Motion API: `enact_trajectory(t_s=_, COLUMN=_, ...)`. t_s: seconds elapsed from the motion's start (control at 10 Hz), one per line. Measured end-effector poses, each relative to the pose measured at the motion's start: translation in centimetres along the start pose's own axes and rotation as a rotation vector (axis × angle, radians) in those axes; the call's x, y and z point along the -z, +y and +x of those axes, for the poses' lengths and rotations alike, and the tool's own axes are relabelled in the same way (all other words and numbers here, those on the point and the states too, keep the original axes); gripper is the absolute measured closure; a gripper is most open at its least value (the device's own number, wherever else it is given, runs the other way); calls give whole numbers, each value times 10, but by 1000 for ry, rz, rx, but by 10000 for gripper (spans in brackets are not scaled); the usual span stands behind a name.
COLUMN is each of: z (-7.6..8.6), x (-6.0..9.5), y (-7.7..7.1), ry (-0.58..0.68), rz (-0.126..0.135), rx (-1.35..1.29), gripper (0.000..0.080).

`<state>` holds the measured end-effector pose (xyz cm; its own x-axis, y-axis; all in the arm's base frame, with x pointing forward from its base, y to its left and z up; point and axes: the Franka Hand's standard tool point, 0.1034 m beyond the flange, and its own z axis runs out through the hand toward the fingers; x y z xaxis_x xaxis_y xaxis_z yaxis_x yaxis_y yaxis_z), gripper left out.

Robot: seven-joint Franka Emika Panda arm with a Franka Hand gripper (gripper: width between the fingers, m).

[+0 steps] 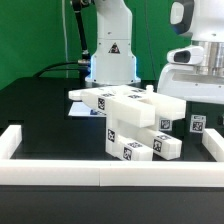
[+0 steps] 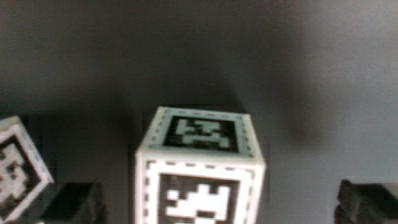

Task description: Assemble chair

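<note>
Released hand (image 2: 219,200), dark fingers (image 2: 71,203) spread wide, clasping nothing and touching nothing. Between them and lower down, an upright tagged block (image 2: 199,150) on the dark desk (image 2: 302,70), likely a chair nut, with a second tagged part (image 2: 15,165) close beside it. No telling from the wrist view how far above the block.

From the exterior view: chair (image 1: 130,122) only partly built, at the middle of the desk, blocky white parts piled and leaning on one another. Hand low down toward the exterior view's right, over loose tagged pieces standing just beside the pile, the block apparently among them.

Plenty to go wrong on the way down. Could plant a fingertip on the block's top face by coming in off centre, tipping it over instead of straddling it. Crowded on one side by the second part: easy to clip it, shove it, or jam a finger between the two. Could upset the leaning pile by knocking either piece toward it, undoing the build so far. Risk of twisting or slipping during the lift from closing too high, or on edges rather than flat faces of smooth plastic. Harder still to judge depth through a blurred wrist view. Best to square up over the block and descend slowly before clenching.
</note>
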<state>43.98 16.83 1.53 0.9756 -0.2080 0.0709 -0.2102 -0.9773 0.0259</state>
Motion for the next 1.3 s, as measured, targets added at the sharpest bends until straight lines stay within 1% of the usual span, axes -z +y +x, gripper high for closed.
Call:
enact_trajectory(t_s=0.2, z=-2, x=-6, y=-1, ry=-5, rz=-7, rx=4, gripper=150)
enact_trajectory(t_s=0.5, z=-4, x=-8, y=0, ry=-8, rz=-11, rx=9, gripper=150)
enact_trajectory(t_s=0.6, z=-5, x=-9, y=2, ry=-10, rz=-13, rx=9, gripper=265)
enact_trajectory(t_s=0.7, z=-5, x=-9, y=3, ry=-11, rz=-14, rx=9, gripper=400)
enact_trajectory(t_s=0.8, z=-6, x=-10, y=4, ry=-12, rz=-15, rx=9, gripper=400)
enact_trajectory(t_s=0.9, z=-6, x=-10, y=5, ry=-11, rz=-15, rx=9, gripper=530)
enact_trajectory(t_s=1.1, z=-5, x=-10, y=8, ry=-10, rz=-17, rx=22, gripper=530)
enact_trajectory(t_s=1.3, z=-4, x=-7, y=17, ry=-12, rz=-20, rx=42, gripper=530)
